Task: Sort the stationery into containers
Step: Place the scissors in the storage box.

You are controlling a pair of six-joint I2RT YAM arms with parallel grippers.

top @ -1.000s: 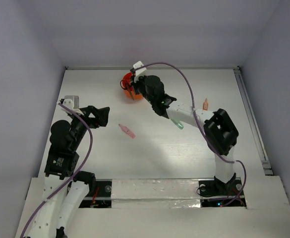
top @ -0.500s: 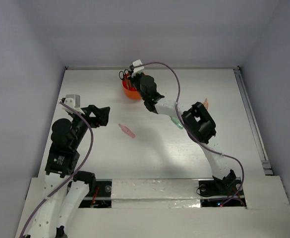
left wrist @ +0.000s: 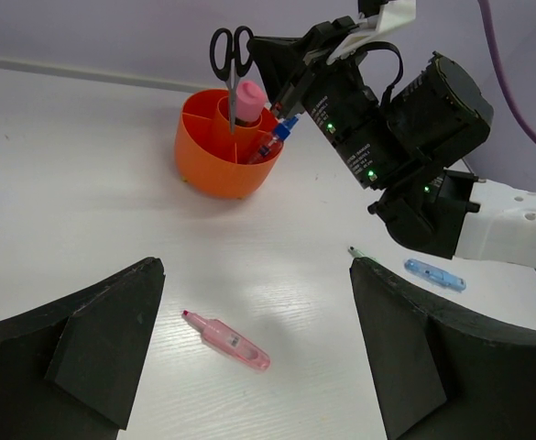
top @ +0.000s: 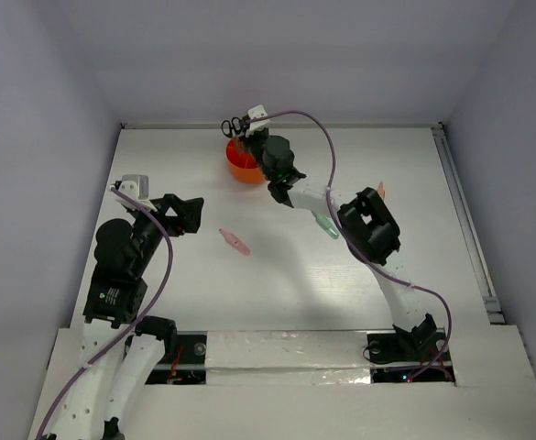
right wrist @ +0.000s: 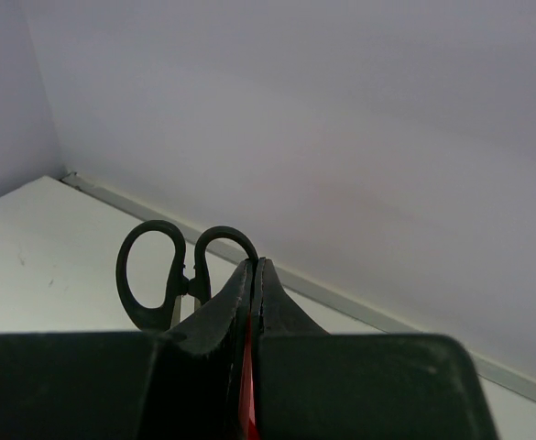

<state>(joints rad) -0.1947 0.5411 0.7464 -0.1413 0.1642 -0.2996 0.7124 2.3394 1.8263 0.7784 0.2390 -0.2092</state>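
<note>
Left wrist view: we held the scissors (left wrist: 272, 142) pinched in our right gripper (left wrist: 288, 99) at the twelve-o'clock tub (left wrist: 203, 165), to seat them inside; our left gripper (left wrist: 257, 268) gaped, empty.

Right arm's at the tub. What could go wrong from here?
The right gripper is closed on the scissors, held handles-up over the orange tub. Pulling back could snag them or tip the tub. The green piece lies beside the right arm's link, so a low sweep might knock it away.
</note>
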